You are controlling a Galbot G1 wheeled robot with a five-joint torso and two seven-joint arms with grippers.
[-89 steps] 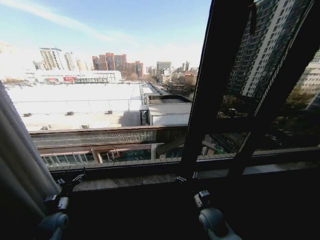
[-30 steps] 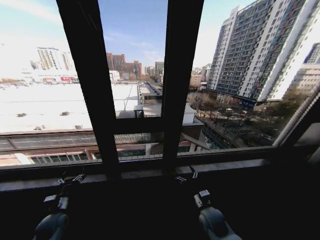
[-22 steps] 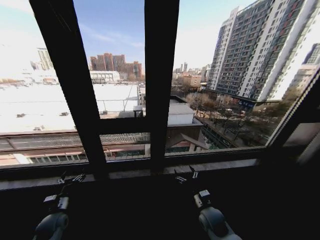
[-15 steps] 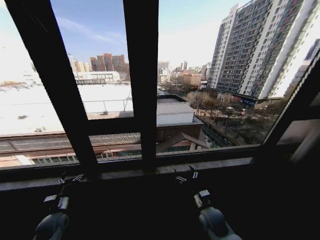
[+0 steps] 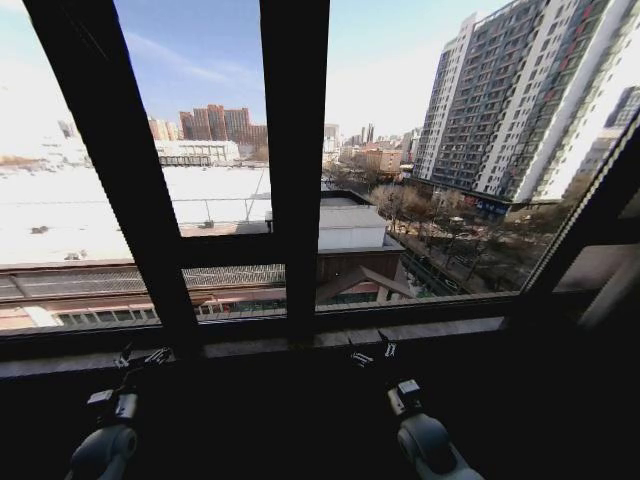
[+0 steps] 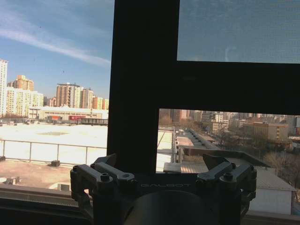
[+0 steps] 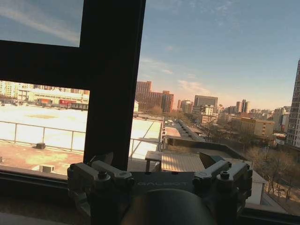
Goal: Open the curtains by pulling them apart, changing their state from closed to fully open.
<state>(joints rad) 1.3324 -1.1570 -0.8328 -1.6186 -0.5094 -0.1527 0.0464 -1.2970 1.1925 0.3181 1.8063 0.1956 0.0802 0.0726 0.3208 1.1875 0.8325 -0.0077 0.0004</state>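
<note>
Left gripper [image 5: 140, 358] sits low on your left, just below the sill [image 5: 250, 348]. In its wrist view [image 6: 161, 165] you see both fingers [image 6: 101, 172] spread wide with nothing between them, pointed at the glass with a dark upright close ahead. Above it in the head view, the left bar [image 5: 110, 180] leans up from the sill to the top edge. A short crossbar [image 5: 225, 250] ties it to the middle bar [image 5: 295, 150], which rises straight up between your two arms. The right gripper [image 5: 372, 352] is low, just right of that middle bar's foot and right up at the sill. Its wrist view [image 7: 159, 164] shows the fingers [image 7: 98, 169] equally wide apart and holding nothing. Both arms have dark wall [image 5: 300, 430] around them and the sill's edge directly in front. Right of the middle bar you have a broad clear pane [image 5: 440, 200] with a tower block [image 5: 520, 100] beyond. It ends at the slanted right bar [image 5: 590, 220]. A pale slanted strip [image 5: 608, 290] at the far right edge may be the curtains, but you cannot tell from this. Both grippers are well apart from it.
</note>
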